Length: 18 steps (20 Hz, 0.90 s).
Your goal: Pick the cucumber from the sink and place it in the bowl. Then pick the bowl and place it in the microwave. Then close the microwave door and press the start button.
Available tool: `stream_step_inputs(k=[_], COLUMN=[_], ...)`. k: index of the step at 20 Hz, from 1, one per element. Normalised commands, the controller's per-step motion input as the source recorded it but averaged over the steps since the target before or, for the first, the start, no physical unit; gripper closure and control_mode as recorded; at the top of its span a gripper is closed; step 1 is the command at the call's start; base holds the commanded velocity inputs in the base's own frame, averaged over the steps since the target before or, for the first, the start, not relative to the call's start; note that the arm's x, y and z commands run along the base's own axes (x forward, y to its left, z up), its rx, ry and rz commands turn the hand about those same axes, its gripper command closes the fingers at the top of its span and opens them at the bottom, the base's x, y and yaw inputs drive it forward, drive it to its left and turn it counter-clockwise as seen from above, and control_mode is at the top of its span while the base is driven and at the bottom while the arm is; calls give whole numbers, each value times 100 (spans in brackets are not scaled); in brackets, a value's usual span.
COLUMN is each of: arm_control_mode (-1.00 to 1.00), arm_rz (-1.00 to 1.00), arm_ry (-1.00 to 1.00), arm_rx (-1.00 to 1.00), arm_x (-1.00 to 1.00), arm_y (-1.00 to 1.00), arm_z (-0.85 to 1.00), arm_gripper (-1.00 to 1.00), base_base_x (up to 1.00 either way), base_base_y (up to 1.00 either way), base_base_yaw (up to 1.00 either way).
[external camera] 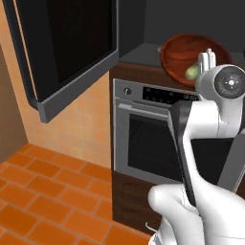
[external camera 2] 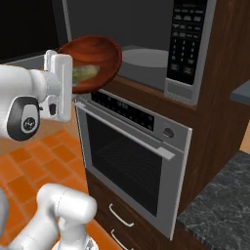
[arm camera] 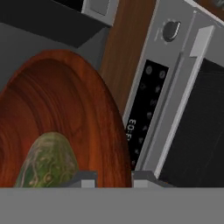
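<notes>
Claw (arm camera: 113, 177) gripping 1 bowl (arm camera: 65, 118) with 1 cucumber (arm camera: 48, 159) in it

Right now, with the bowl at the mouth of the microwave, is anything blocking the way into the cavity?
Nothing visible blocks it. The reddish-brown wooden bowl, with the pale green cucumber in it, sits at the front edge of the black microwave's dark cavity. The grey-framed glass microwave door is swung wide open to the left, and the cavity floor behind the bowl looks bare.

Kitchen: built-in oven (external camera 2: 132, 156), microwave (external camera 2: 161, 49), tiled floor (external camera: 43, 191).
</notes>
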Motion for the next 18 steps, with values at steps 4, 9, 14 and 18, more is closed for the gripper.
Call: stream_step_inputs(k=[4,9,14,18], arm_control_mode=[-100,-100,-100,-100], arm_rz=[-11,-2,0,-2], arm_ry=[1,0,0,0], arm_rx=[0,4,7,2], arm_x=[84,96,79,24], arm_y=[-39,-51,-46,-3], arm_z=[26,8,16,36], arm_gripper=[100,100,100,100], base_base_x=[0,0,0,0], base_base_y=[0,0,0,0], base_base_yaw=[0,0,0,0])
